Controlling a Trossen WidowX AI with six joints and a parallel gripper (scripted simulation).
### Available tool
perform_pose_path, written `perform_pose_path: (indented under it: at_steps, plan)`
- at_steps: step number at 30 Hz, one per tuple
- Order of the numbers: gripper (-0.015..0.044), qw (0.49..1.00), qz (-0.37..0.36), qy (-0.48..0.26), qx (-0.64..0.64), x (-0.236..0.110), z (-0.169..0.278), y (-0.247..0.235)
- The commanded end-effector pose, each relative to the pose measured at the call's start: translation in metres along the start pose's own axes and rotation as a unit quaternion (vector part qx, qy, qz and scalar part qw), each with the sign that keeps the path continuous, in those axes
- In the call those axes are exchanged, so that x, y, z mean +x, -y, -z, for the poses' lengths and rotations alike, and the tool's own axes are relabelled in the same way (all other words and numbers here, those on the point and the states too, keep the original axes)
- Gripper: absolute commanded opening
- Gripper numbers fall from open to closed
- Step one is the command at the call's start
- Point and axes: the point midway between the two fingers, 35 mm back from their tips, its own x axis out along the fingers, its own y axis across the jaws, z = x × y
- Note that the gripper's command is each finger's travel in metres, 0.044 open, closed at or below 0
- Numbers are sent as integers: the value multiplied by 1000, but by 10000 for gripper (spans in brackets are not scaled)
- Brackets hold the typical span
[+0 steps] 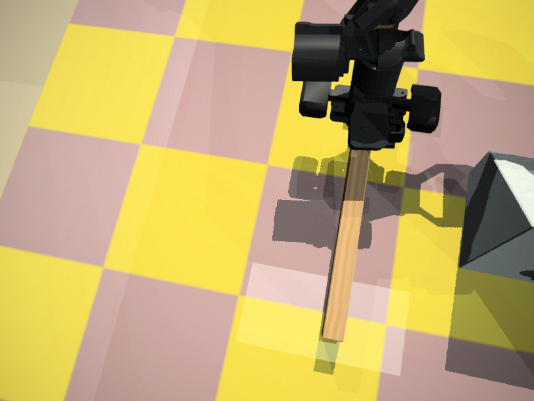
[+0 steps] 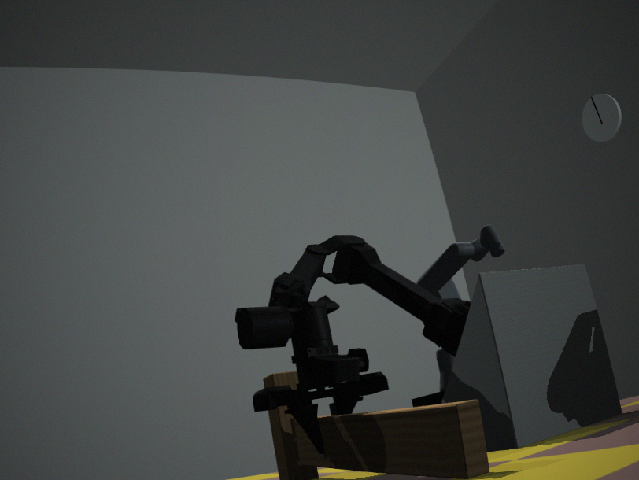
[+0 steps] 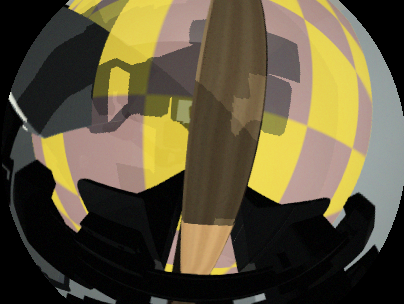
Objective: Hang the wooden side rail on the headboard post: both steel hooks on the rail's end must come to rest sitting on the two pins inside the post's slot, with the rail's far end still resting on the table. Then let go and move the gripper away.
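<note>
The wooden side rail [image 1: 350, 241] [image 2: 413, 439] [image 3: 225, 125] is a long light-brown board standing on edge. My gripper [image 2: 333, 428] [image 3: 206, 175] is shut on the rail near its post end, with one finger on each side. The headboard post [image 2: 278, 381] stands upright behind the gripper in the exterior view. The rail's post end is very close to the post's face there; I cannot tell if they touch. The hooks, pins and slot cannot be made out. The rail's far end is low at the table, contact unclear. In the top view the gripper body hides the fingertips.
A large grey angular block [image 1: 492, 233] [image 2: 542, 335] stands beside the rail, to the right in the top and exterior views. A grey jointed arm [image 2: 449, 263] shows behind it in the exterior view. The table [image 1: 185, 207] has a yellow and pink checked top.
</note>
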Motion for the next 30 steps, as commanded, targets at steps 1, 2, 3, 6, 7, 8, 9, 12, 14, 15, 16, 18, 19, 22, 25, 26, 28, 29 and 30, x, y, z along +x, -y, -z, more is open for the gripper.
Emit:
perform_pose_path:
  at_steps: [1,2,3,6,7,8,9,12,14,15,16,18,19,22,25,26,28,29,30]
  plan:
    - [0,1000,5,1,1,-2,1,1]
    - [0,1000,5,1,1,-2,1,1]
    - [0,1000,5,1,1,-2,1,1]
    - [0,1000,5,1,1,-2,2,0]
    - [0,1000,5,1,1,-2,2,1]
    - [0,1000,5,1,1,-2,2,1]
    - [0,1000,5,1,1,-2,2,1]
    - [0,1000,5,1,1,-1,2,0]
    - [0,1000,5,1,1,-1,3,0]
    - [0,1000,5,1,1,-1,3,0]
    - [0,1000,5,1,1,-1,3,0]
    - [0,1000,5,1,1,-2,3,0]
    - [0,1000,5,1,1,-2,3,0]
    - [0,1000,5,1,1,-2,3,1]
    - [0,1000,5,1,1,-2,4,1]
    - [0,1000,5,1,1,-2,4,1]
    - [0,1000,5,1,1,-3,4,1]
    - [0,1000,5,1,1,-3,4,1]
    - [0,1000,5,1,1,-3,4,2]
